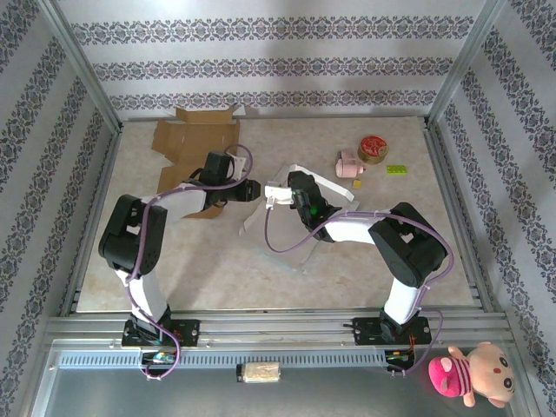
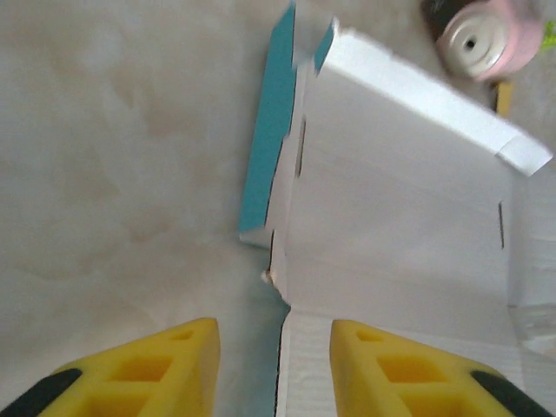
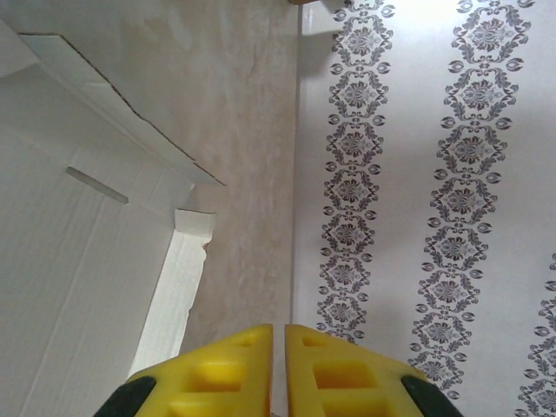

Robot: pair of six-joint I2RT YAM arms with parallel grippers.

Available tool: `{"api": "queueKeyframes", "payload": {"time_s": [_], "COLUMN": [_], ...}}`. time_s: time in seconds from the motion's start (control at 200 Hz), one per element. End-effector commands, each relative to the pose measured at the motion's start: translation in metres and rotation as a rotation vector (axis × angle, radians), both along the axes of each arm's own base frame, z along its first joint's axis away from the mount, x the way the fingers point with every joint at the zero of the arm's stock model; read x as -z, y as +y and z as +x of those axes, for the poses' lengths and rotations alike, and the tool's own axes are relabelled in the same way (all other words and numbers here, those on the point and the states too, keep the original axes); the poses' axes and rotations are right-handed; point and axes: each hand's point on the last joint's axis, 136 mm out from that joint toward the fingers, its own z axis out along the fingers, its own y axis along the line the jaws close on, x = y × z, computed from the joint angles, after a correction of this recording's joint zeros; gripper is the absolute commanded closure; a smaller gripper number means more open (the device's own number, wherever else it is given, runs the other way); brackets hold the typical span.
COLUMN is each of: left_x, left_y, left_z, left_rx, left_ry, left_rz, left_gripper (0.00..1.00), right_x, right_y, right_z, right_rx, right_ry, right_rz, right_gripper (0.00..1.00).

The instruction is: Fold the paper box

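Observation:
The paper box (image 1: 340, 189) lies unfolded mid-table, white inside with a blue outer face (image 2: 269, 130). In the left wrist view its white panel (image 2: 400, 200) spreads to the right with flaps raised. My left gripper (image 1: 250, 188) sits at the box's left side. Its yellow jaws (image 2: 274, 326) stand apart, with the edge of a white flap running between them and touching neither. My right gripper (image 1: 280, 195) faces it from the right, at the box's back-left corner. Its fingers (image 3: 278, 328) are pressed almost together with nothing seen between them, and the white box (image 3: 69, 261) lies to their left.
A flat brown cardboard box (image 1: 195, 139) lies at the back left. A pink cup (image 1: 349, 165), a round tin (image 1: 373, 148) and a green brick (image 1: 396, 169) sit at the back right. The patterned walls enclose the table on three sides.

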Motion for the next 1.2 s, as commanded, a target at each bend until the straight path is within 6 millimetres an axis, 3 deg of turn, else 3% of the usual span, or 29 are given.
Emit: {"api": "queueKeyframes", "payload": {"time_s": [0.0,0.07,0.165,0.225,0.325,0.465,0.705,0.939,1.199], "left_x": [-0.022,-0.022,-0.023,-0.027,-0.036,-0.047,-0.048,-0.035,-0.033], "left_y": [0.013,0.011,0.007,0.007,0.002,-0.006,0.0,0.012,0.017], "left_z": [0.017,0.023,0.032,0.033,0.023,-0.006,-0.049,-0.078,-0.079], "left_rx": [-0.006,0.018,0.028,0.02,0.043,0.092,0.098,0.088,0.072], "left_ry": [-0.07,-0.022,0.022,0.02,0.015,0.007,0.015,0.043,0.043], "left_rz": [0.039,0.059,0.074,0.069,0.032,-0.016,-0.018,0.014,0.033], "left_gripper": [0.6,0.59,0.58,0.58,0.58,0.53,0.37,0.34,0.34], "right_x": [-0.006,0.003,0.01,0.004,0.016,0.032,0.058,0.09,0.102], "right_y": [-0.008,-0.018,-0.022,-0.028,-0.042,-0.062,-0.09,-0.11,-0.119], "right_z": [0.003,-0.002,-0.023,-0.017,-0.008,0.01,0.043,0.042,0.037], "right_rx": [0.019,0.079,0.16,0.261,0.386,0.562,0.68,0.728,0.746], "right_ry": [0.023,0.221,0.663,0.813,0.998,1.126,1.066,1.065,1.059], "right_rz": [0.055,0.138,0.416,0.573,0.631,0.613,0.568,0.466,0.453], "right_gripper": [0.85,0.81,0.57,0.44,0.35,0.3,0.21,0.22,0.54]}}
